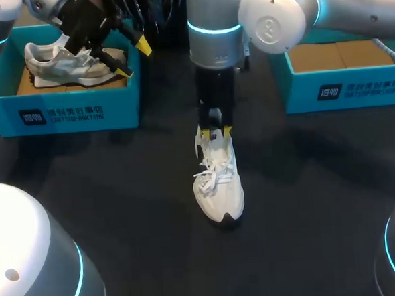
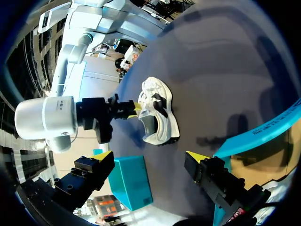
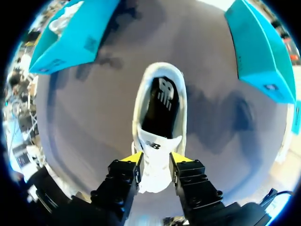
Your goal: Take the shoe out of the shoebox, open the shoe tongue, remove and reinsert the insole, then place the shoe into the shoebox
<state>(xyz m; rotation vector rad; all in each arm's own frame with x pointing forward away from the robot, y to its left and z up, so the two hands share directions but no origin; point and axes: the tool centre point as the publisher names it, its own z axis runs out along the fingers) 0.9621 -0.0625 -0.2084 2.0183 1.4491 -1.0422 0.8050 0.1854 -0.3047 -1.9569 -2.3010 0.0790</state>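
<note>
White lace-up sneaker (image 1: 220, 187) upright at the middle of the dark desk (image 1: 120, 193), toe toward the near edge, right tool (image 1: 214, 131) clamped narrowly on its tongue from both sides, left tool (image 1: 132, 59) spread wide, holding nothing, above the teal cardboard shoebox (image 1: 61, 113) at the far left corner

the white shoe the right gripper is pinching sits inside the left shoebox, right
No. The right gripper does pinch the white shoe, but that shoe sits on the table, outside the left shoebox. The head view shows it.
</note>
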